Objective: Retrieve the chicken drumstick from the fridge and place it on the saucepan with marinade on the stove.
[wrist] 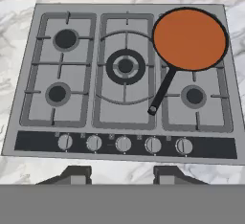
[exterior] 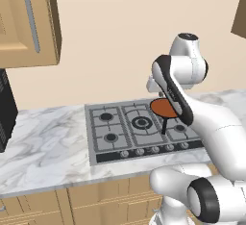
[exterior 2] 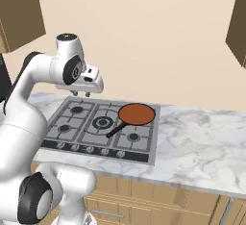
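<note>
Clearly, the arm was posed above the stove (wrist: 125, 137), with the hand looking straight down on it. The saucepan (wrist: 190, 39) sat on the far right burner, its thin black handle (wrist: 162, 90) angled toward the near edge and the middle burner, presumably so that the pan's round mouth stayed open from above for a drop. The marinade (exterior 2: 137, 114) lay as a flat orange-brown layer with nothing on it, so the placing step looked not yet done.

The fingers (wrist: 74, 174) stood at the bottom of the hand view, partly apart, with nothing visible between them; whether they gripped anything I could not tell. In the right base view the fingers (exterior 2: 81, 93) hung above the far left part of the cooktop, well apart from the pan. No chicken drumstick could be made out on the marble counter (exterior: 48, 142) or in the pan.

The row of knobs (wrist: 123, 144) ran along the near front.
</note>
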